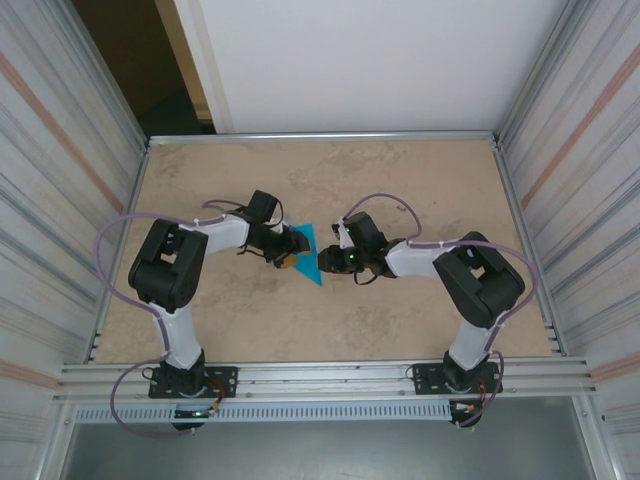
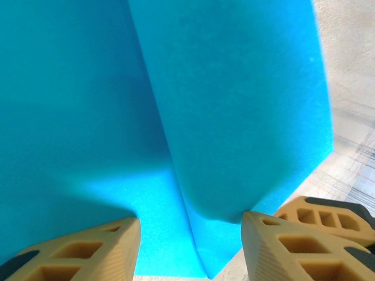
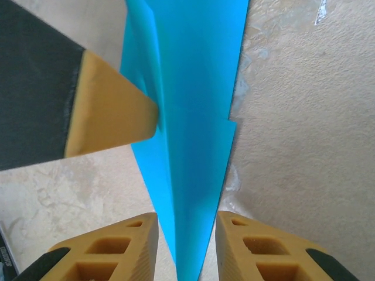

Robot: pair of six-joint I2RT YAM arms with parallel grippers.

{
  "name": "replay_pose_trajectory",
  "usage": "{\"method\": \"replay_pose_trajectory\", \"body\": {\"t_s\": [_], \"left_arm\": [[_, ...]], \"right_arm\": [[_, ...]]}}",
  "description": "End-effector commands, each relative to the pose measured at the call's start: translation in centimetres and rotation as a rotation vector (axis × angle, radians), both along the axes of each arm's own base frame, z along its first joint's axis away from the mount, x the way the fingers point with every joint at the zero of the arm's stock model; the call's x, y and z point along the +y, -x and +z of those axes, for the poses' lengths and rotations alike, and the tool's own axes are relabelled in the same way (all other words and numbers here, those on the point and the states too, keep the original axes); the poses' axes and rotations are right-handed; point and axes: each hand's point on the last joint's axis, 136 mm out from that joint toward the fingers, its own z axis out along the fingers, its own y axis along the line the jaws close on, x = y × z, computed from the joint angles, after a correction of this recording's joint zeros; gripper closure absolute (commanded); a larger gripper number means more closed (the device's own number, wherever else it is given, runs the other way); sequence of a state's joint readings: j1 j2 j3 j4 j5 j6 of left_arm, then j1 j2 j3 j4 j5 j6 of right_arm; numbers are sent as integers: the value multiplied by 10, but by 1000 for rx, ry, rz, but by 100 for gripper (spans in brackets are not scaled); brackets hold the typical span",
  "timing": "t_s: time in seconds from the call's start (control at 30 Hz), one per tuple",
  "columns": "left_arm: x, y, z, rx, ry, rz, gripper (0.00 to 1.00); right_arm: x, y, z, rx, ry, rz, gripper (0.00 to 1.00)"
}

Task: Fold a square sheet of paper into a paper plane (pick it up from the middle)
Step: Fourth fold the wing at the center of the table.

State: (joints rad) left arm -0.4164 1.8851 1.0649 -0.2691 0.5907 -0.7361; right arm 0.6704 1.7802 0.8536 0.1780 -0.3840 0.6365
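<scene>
Between both end effectors, folded paper (image 1: 307,255)

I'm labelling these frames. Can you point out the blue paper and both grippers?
blue paper (image 1: 308,252): top external, folded middle.
left gripper (image 2: 190,231): left wrist, between fingertips.
right gripper (image 3: 186,225): right wrist, between fingertips.

One folded sheet of blue paper (image 1: 308,256) lies mid-frame on one counter (image 1: 400,180). Two arms flank it: one left gripper (image 1: 288,247), one right gripper (image 1: 330,259).
</scene>
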Motion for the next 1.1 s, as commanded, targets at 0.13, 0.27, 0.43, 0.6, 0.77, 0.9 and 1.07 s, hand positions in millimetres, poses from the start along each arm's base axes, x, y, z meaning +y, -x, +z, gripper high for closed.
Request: {"method": "replay_pose_trajectory", "body": {"t_s": [0.13,0.27,0.43,0.6,0.77,0.9,1.07], "left_arm": [[35,45,-64,187,-209,3,50],[34,45,-63,187,-204,1,50],[34,45,-64,188,-204,1,50],[34,46,-64,191,-200,0,50],[34,46,-64,192,-200,1,50],[34,47,-64,192,-200,1,51],[33,46,-63,190,-197,1,51]], "right_arm": [[16,-4,-8,10,8,44,73],[20,-6,-9,9,0,56,74],[28,-7,-13,10,-5,82,76],[33,-5,-15,9,-16,112,79],[35,-3,-18,5,-20,128,83],[35,-3,-18,3,-28,136,87],[37,0,-19,8,-38,153,90]]}}
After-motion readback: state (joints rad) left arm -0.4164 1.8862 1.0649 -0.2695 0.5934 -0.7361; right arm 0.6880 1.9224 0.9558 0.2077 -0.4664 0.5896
